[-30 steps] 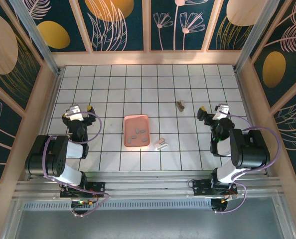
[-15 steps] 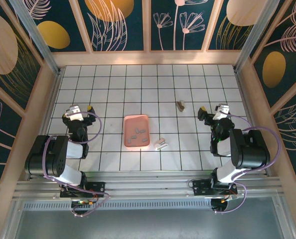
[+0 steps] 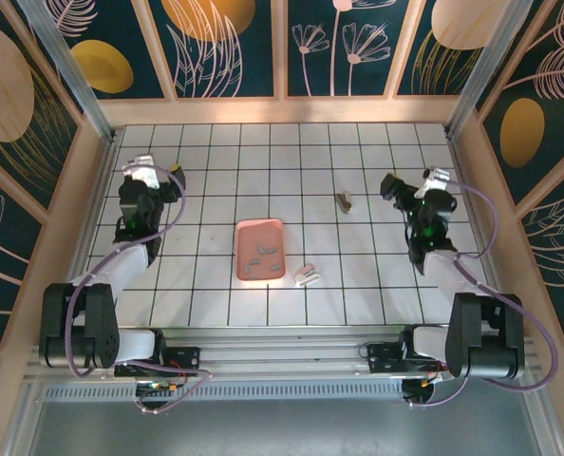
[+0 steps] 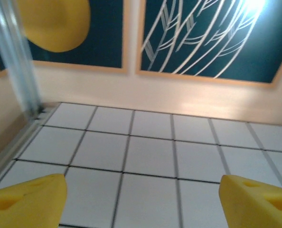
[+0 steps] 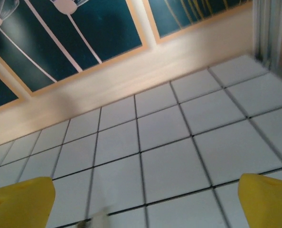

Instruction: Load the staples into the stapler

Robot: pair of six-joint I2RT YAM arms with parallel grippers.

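The small pale pink-and-white stapler (image 3: 306, 275) lies on the tiled table, just right of the salmon tray (image 3: 247, 237). Several tiny grey staples (image 3: 263, 255) lie inside that tray. My left gripper (image 3: 156, 172) hovers over the far left of the table, well away from the tray. In the left wrist view my left gripper (image 4: 141, 204) is open, its yellow fingertips (image 4: 27, 199) wide apart over bare tiles. My right gripper (image 3: 413, 182) hangs over the right side. Seen from the right wrist, my right gripper (image 5: 143, 204) is open, with yellow fingertips (image 5: 267, 202) and nothing between them.
A small grey-brown block (image 3: 344, 200) stands behind and to the right of the tray, left of my right gripper; a blurred smudge (image 5: 91, 221) shows low in the right wrist view. Wooden walls (image 3: 282, 110) with patterned panels enclose the table.
Both arms have unfolded from beside their bases and reached toward the far side of the table. The stapler, tray and block have not moved.
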